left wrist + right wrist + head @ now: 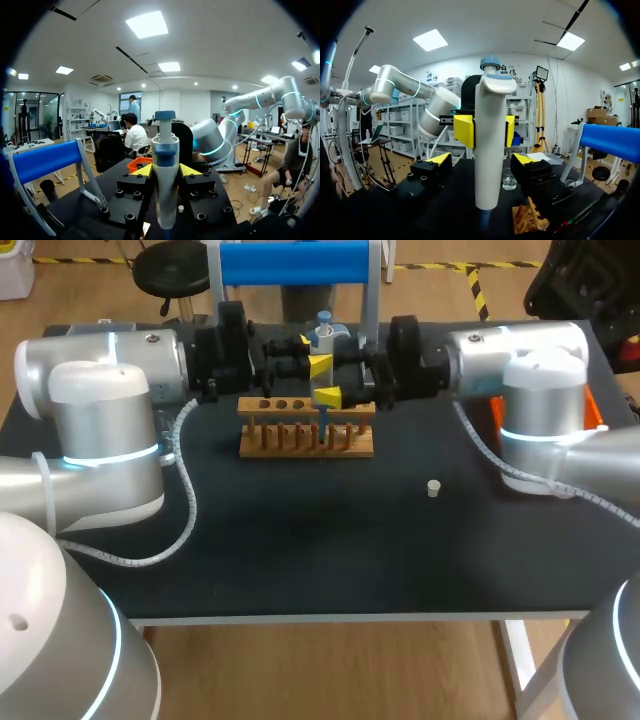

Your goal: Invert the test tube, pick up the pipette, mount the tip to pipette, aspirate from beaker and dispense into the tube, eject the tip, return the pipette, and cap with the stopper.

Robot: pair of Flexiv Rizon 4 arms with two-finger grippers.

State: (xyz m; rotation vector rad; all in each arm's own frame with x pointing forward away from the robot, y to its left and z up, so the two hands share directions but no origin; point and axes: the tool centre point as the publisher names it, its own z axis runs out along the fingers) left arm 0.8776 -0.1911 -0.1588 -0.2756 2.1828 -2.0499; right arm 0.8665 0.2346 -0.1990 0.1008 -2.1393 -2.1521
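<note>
Our left gripper point(165, 170) clamps the pipette point(323, 337) upright above the wooden rack point(300, 446), with its blue tip point(323, 427) in the air, clear of the rack's holes. Our right gripper point(481, 159) sits open around the barrel without touching it. This looks like a handover, so we should hold the pipette vertical and draw the right gripper away.

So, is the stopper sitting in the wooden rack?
No, the stopper lies on the bare table, apart from the wooden rack.
</note>
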